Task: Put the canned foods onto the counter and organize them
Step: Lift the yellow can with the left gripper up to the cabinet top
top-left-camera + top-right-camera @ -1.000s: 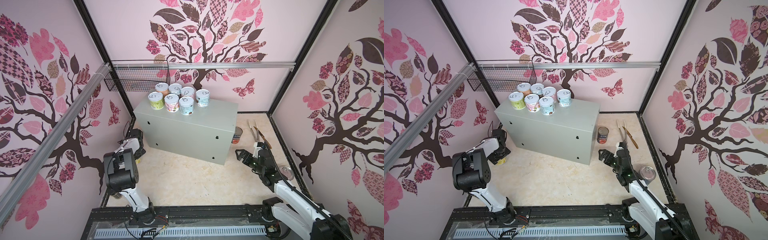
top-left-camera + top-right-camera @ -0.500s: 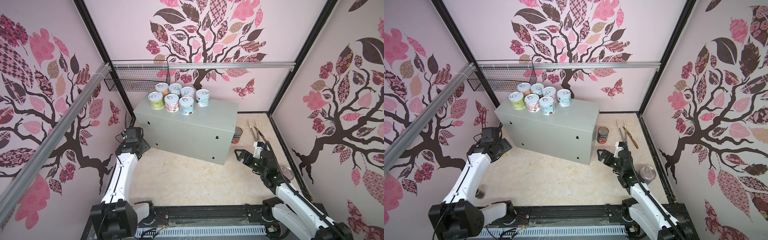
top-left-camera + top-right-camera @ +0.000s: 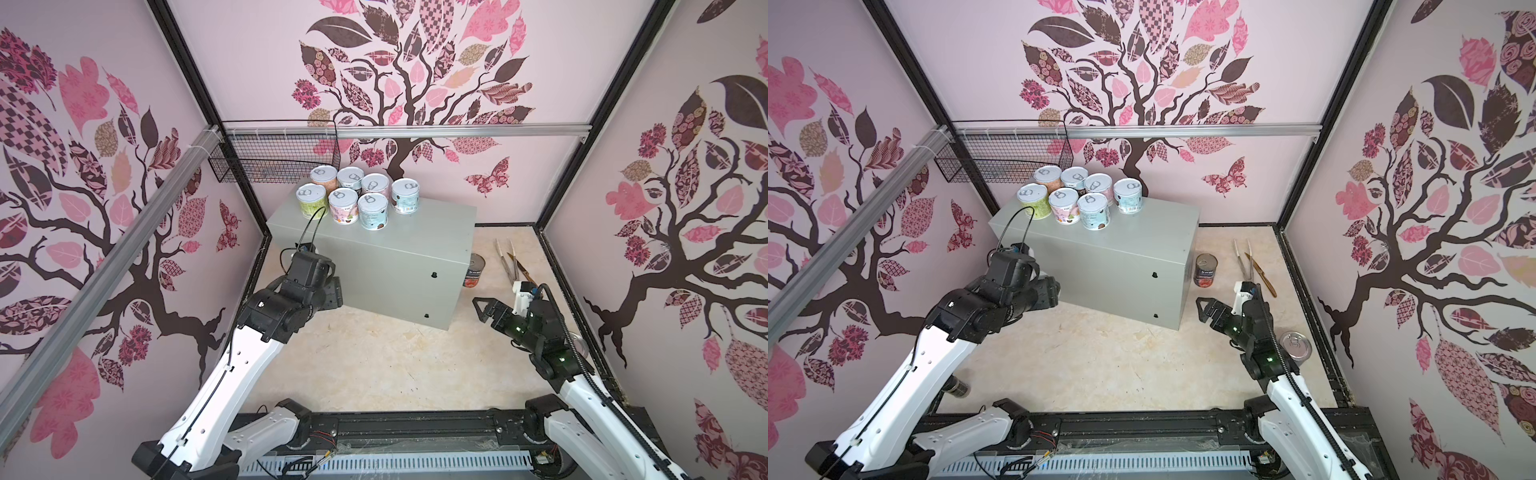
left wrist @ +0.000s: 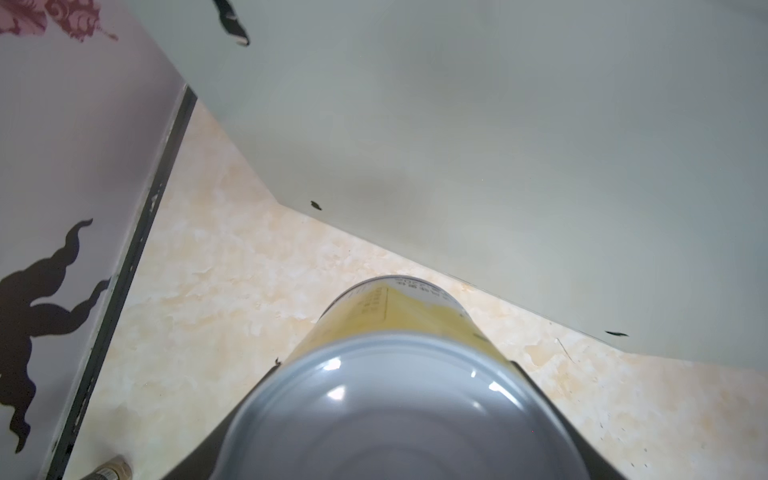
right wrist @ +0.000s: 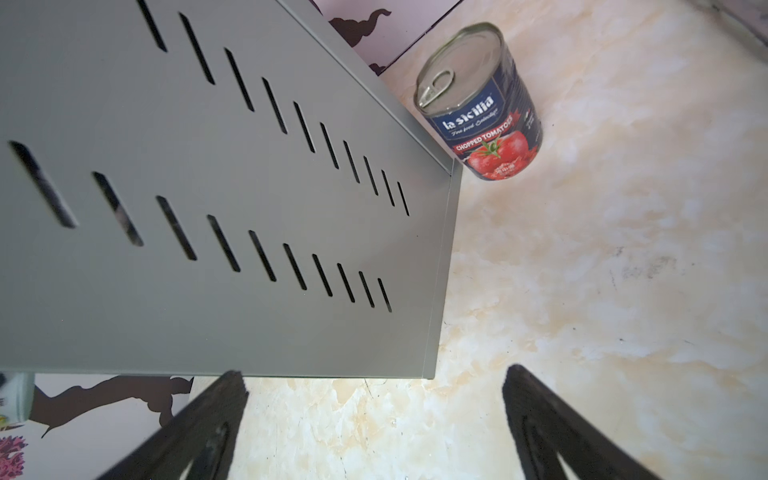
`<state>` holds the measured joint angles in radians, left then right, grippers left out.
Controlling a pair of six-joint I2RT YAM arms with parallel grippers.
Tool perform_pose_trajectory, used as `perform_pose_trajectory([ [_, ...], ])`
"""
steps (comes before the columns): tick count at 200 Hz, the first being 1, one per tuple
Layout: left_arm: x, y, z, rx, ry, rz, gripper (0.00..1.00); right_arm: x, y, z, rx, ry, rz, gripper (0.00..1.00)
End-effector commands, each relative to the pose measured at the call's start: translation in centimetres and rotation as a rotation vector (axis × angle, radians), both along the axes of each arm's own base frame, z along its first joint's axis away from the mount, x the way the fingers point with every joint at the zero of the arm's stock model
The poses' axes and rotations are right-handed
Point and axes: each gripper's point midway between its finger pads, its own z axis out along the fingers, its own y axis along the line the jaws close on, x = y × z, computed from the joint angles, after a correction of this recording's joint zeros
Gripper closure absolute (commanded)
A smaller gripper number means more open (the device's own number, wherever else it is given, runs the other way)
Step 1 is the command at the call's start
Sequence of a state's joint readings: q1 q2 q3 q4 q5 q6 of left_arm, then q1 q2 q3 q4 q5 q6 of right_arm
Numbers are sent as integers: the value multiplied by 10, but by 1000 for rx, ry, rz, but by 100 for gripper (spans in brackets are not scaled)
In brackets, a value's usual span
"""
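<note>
7 short cans (image 3: 372, 208) stand lids up on grey bench (image 3: 419, 232), back-left corner. Yellow can (image 4: 415, 316) held nr bench. Tomato can (image 5: 482, 108) upright on floor.

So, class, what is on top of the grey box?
Seven short cans stand in two rows on the grey box, at its left end. The front three hide three of the back four's lower labels.

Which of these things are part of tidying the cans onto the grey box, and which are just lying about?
Part of the job:
- counter
- seven short cans standing on it
- yellow-labelled can, gripped off the floor
- tomato can on the floor beside the counter
- silver-lidded can on the floor

Just lying about:
- wire basket on the wall
- tongs
- knife
</note>
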<state>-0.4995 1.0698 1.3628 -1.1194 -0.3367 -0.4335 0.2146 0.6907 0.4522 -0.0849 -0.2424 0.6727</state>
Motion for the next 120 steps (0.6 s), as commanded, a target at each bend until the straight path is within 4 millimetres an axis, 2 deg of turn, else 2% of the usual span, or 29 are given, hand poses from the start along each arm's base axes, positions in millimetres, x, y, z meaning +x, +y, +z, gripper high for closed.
perform_pose_trajectory([
  [1, -10, -8, 38, 25, -63, -75, 50, -1, -2, 17, -33, -20, 12, 0],
  [63, -20, -74, 102, 122, -107, -338, 51, -2, -3, 30, -67, -33, 19, 0],
  [67, -20, -78, 114, 115, -131, -349, 51, -2, -3, 30, -68, -34, 20, 0],
  [79, -21, -92, 126, 131, -152, -386, 51, -2, -3, 31, -70, -36, 22, 0],
  [120, -10, -136, 154, 152, -214, -462, 50, -2, -4, 33, -84, -45, 22, 0],
])
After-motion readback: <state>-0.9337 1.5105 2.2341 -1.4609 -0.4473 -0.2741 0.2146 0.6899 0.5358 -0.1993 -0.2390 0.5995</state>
